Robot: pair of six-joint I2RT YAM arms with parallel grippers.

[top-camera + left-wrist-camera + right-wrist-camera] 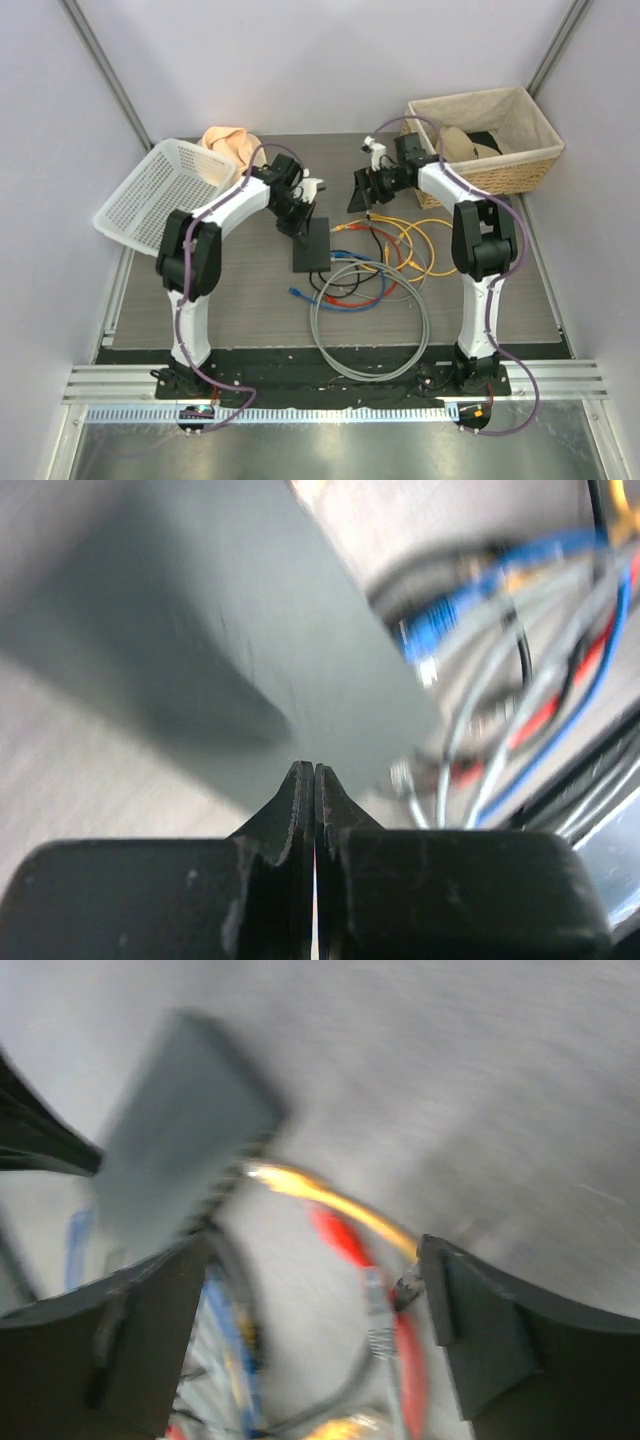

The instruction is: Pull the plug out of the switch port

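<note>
The switch [312,246] is a flat black box lying mid-table. Yellow [352,226], blue [345,256] and grey cable ends meet its right edge; blur hides which are seated. My left gripper [300,227] is shut and empty, its tips just above the switch's left half. In the left wrist view the shut gripper [314,767] points at the switch top [270,630]. My right gripper [362,195] is open and empty, hanging above and behind the yellow plug. In the right wrist view the gripper [315,1250] frames the switch [180,1140] and the yellow plug [262,1173].
A tangle of yellow, red, blue and grey cables [375,290] lies right of and in front of the switch, with a loose blue plug [297,293]. A white perforated basket [150,190] stands back left, a wicker basket [540,150] back right, and a peach cloth [230,142] behind.
</note>
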